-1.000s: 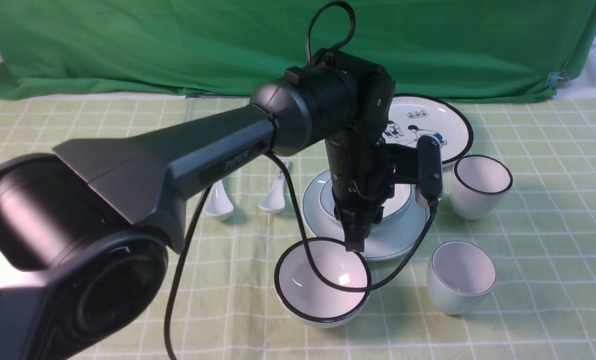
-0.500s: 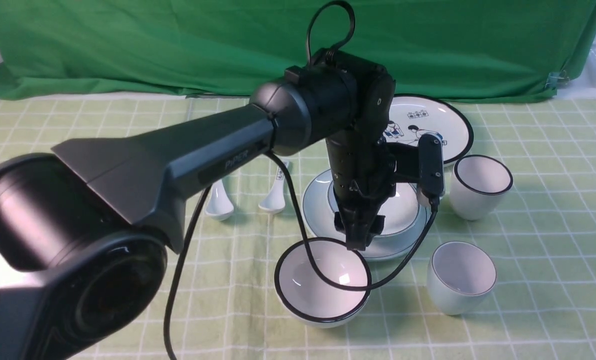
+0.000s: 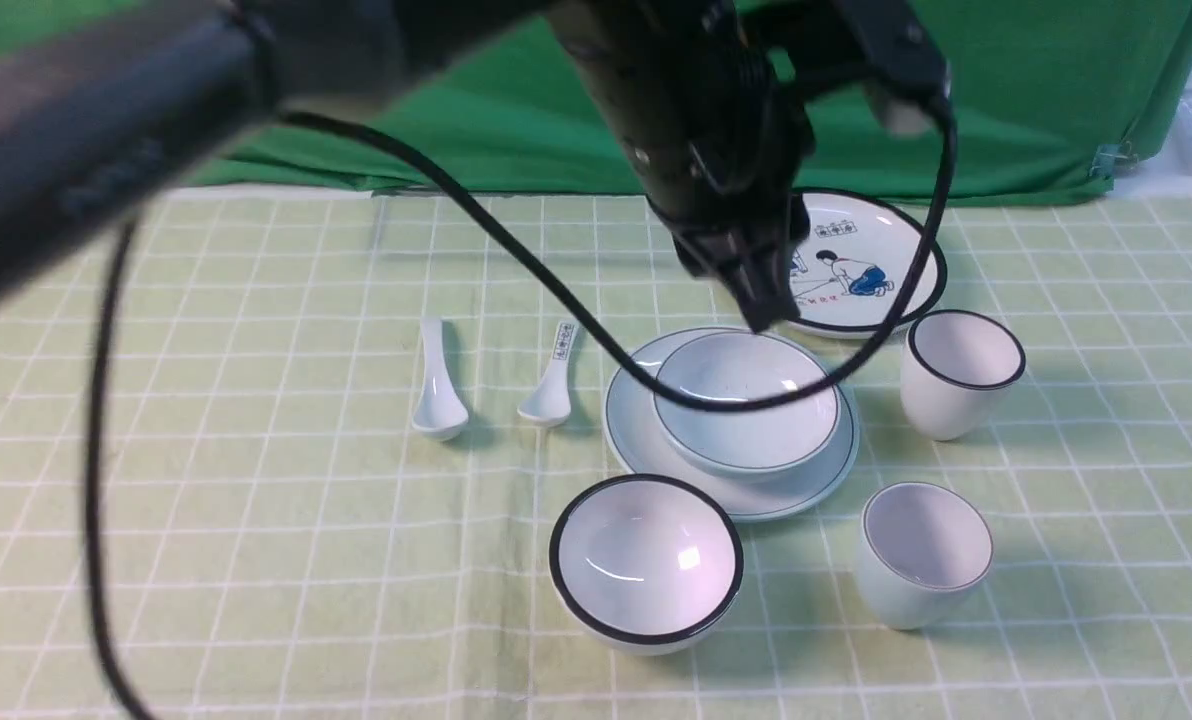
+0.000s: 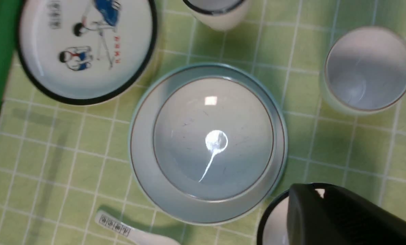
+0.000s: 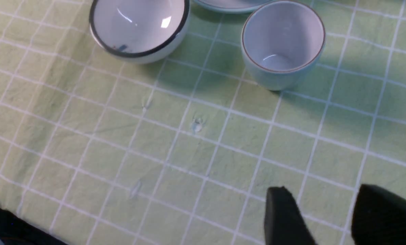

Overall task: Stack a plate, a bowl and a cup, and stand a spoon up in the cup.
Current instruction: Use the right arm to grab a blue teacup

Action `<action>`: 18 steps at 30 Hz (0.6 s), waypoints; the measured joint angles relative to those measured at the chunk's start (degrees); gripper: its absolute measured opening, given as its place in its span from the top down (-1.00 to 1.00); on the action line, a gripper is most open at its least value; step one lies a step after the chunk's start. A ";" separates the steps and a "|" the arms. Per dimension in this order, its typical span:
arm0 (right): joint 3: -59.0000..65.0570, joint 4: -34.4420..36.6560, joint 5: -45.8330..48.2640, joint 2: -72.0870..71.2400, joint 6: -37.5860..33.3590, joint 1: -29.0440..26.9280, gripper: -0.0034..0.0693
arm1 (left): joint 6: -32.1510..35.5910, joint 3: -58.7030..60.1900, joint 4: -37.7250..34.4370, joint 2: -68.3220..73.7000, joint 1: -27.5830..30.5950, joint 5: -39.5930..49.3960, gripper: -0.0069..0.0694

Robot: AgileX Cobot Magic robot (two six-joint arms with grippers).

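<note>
Green checked worktop (image 3: 256, 500), bowl (image 3: 736, 375) sits in plate (image 3: 624, 430) mid-frame, cup (image 3: 924, 555) stands lower right, nearest the right pincer (image 5: 325, 195) (wide, empty), while left pincer (image 3: 759, 300) hangs upper centre, blurry, can't tell its gap.

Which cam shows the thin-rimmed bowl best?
Left wrist view: it looks straight down on the bowl, whole rim visible, sitting on the plate. Front view shows it at an angle, with a cable crossing it. Right wrist view misses it; only the plate's edge shows.

Checked cloth (image 3: 256, 500), plate (image 3: 636, 440), picture plate (image 3: 896, 250), dark-rimmed bowl (image 3: 646, 560), cups (image 3: 926, 555) (image 3: 961, 375), spoons (image 3: 438, 390) (image 3: 551, 385)
</note>
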 joint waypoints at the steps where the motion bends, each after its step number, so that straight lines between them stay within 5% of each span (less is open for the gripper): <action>1: -1.40 0.00 0.19 2.04 0.00 0.00 0.08 | -1.97 1.11 0.07 -2.65 0.00 0.00 0.74; 7: -8.57 -0.05 0.62 12.31 -0.40 0.06 0.36 | -10.60 16.52 1.20 -19.58 0.00 -1.93 0.81; 14: -15.57 -2.11 1.02 28.82 1.17 8.22 0.39 | -20.07 53.21 1.67 -53.07 0.00 -28.69 0.81; 18: -18.85 -8.27 1.21 38.74 4.32 14.70 0.14 | -23.87 70.21 1.21 -68.79 0.00 -42.18 0.81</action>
